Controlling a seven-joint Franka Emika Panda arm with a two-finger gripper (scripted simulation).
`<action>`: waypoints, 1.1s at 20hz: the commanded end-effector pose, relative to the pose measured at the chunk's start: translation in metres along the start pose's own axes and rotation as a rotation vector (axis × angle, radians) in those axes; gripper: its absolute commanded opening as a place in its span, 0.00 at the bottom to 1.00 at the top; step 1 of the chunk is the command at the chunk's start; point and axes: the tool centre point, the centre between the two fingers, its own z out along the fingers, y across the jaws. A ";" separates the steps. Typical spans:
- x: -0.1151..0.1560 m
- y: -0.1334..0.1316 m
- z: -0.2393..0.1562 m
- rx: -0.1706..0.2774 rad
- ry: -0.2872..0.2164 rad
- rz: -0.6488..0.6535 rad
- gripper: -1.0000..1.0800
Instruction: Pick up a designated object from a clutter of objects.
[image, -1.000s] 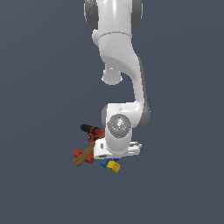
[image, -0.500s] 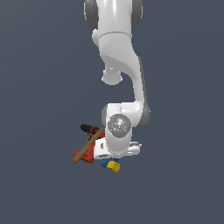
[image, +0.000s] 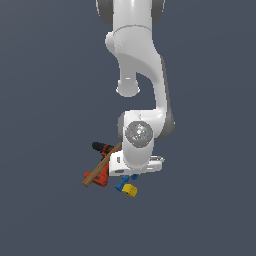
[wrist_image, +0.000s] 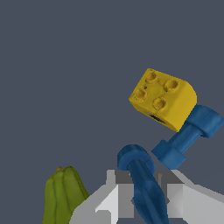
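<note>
In the wrist view my gripper (wrist_image: 142, 177) is shut on a small bright-blue stubby piece (wrist_image: 144, 192), which stands between the two fingers (wrist_image: 122, 192) with its rounded end poking out past them. A second similar blue piece (wrist_image: 188, 133) lies just beyond, touching the yellow studded block (wrist_image: 164, 98). In the exterior view my gripper (image: 131, 175) is down in the small heap, right above the blue pieces (image: 121, 186) and the yellow block (image: 130, 190). The white hand hides the grip itself there.
A green ribbed fruit-like lump (wrist_image: 63, 199) sits close beside one finger. In the exterior view the wooden hammer handle (image: 102, 166) leans across the red-and-black drill (image: 102, 150) on the exterior view's left of my gripper. The white ball and red box are hidden.
The wooden hammer handle has tipped and now shows longer, lying across the drill. My hand has begun to lift, still low over the heap.
</note>
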 end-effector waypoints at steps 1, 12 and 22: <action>-0.007 -0.004 -0.010 0.000 0.001 0.000 0.00; -0.058 -0.035 -0.077 -0.001 0.001 0.000 0.00; -0.110 -0.066 -0.146 -0.002 0.001 -0.001 0.00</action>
